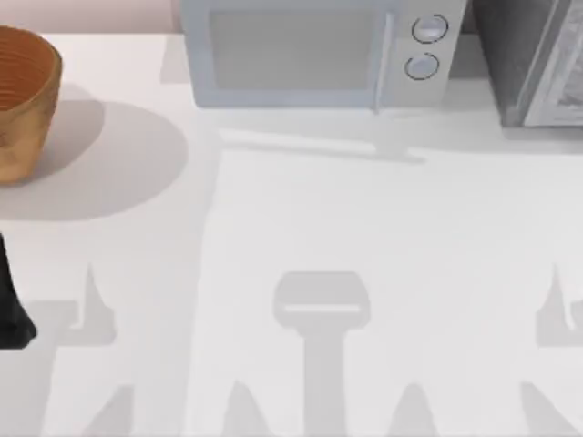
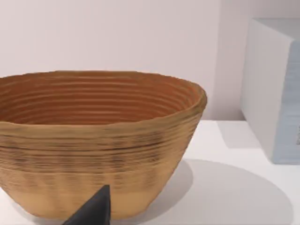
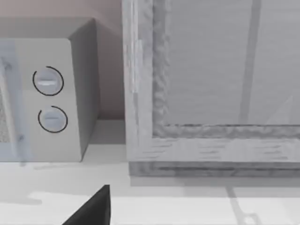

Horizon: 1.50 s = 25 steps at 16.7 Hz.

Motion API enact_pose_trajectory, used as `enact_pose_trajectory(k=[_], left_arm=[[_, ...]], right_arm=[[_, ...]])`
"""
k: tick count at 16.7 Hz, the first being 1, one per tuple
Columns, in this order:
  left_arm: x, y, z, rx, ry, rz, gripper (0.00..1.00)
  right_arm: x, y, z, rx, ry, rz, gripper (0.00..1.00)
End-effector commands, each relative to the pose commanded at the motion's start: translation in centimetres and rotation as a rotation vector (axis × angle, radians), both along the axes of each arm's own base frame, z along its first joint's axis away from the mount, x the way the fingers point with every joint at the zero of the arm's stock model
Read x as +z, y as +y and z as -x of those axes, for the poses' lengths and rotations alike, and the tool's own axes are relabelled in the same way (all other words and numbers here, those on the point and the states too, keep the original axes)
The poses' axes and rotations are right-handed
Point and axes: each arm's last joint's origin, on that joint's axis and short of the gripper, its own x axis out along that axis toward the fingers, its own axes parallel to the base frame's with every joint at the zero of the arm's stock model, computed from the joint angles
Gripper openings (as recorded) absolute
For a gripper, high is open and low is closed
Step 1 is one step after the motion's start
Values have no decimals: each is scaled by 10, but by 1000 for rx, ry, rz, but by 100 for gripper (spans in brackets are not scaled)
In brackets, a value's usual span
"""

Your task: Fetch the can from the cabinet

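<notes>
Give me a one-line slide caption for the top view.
White table with a woven basket at left, microwave at the back and cabinet at far right.

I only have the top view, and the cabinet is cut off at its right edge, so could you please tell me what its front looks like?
Observer: In the right wrist view the cabinet faces the right gripper with a pale panel in a grey frame. It looks shut.
Operator: Thank you. Does it touch the microwave?
Observer: No, the microwave stands apart from it, with wall showing between them.
Operator: And what is the left gripper aimed at?
Observer: The left gripper faces the basket, low against its side.
</notes>
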Motion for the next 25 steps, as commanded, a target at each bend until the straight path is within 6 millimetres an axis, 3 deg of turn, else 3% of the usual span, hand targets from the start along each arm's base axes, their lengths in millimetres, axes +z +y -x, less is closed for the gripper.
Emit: enact_pose_trajectory(k=[4, 7, 10, 16, 21, 25], left_arm=[[0, 0, 0, 0, 0, 0, 100], [0, 0, 0, 0, 0, 0, 100], [0, 0, 0, 0, 0, 0, 100], [0, 0, 0, 0, 0, 0, 100], [0, 0, 0, 0, 0, 0, 100], [0, 0, 0, 0, 0, 0, 100]], right_arm=[[8, 0, 0, 0, 5, 0, 100], [38, 2, -1, -1, 22, -1, 100], [91, 4, -8, -3, 31, 0, 100], [228, 14, -44, -4, -4, 0, 100], [302, 29, -96, -3, 2, 1, 100], [338, 41, -129, -1, -7, -1, 100]])
